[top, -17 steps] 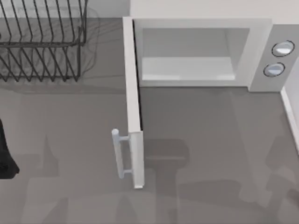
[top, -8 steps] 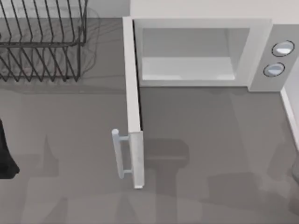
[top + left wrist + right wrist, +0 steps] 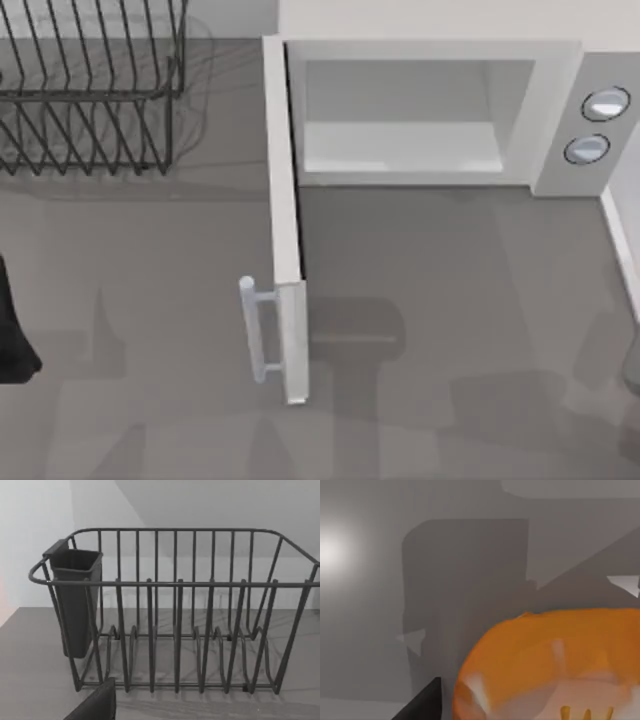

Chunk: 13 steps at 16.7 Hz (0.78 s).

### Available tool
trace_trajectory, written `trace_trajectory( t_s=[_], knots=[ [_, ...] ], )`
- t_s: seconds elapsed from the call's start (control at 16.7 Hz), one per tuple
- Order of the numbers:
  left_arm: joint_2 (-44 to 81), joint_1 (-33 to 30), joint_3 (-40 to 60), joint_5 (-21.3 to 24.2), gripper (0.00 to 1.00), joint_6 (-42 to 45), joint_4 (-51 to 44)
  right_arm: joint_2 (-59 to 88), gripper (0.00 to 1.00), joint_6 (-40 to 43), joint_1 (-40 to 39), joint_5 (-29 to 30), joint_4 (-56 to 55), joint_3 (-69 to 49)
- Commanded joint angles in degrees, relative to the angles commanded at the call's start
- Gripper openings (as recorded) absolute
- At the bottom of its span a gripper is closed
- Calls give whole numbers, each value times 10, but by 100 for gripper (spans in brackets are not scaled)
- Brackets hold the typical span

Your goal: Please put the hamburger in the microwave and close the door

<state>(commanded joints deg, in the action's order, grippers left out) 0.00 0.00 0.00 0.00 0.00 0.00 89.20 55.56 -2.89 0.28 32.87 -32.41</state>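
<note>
Right wrist view is showing the hamburger [image 3: 555, 665] very close to the right tool; whether the tool is clamping it I cannot tell. The microwave [image 3: 560, 110] is standing with the door [image 3: 285, 230] swung open over the surface [image 3: 450, 300]. The left arm is facing a black wire rack [image 3: 175, 630]
</note>
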Motion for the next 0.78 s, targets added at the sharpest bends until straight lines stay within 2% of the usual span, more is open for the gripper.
trace_trajectory(
  t_s=[0.78],
  knots=[
    [0, 0, 0, 0, 100, 0, 0, 0, 2, 0, 0, 0, 0, 0]
  ],
)
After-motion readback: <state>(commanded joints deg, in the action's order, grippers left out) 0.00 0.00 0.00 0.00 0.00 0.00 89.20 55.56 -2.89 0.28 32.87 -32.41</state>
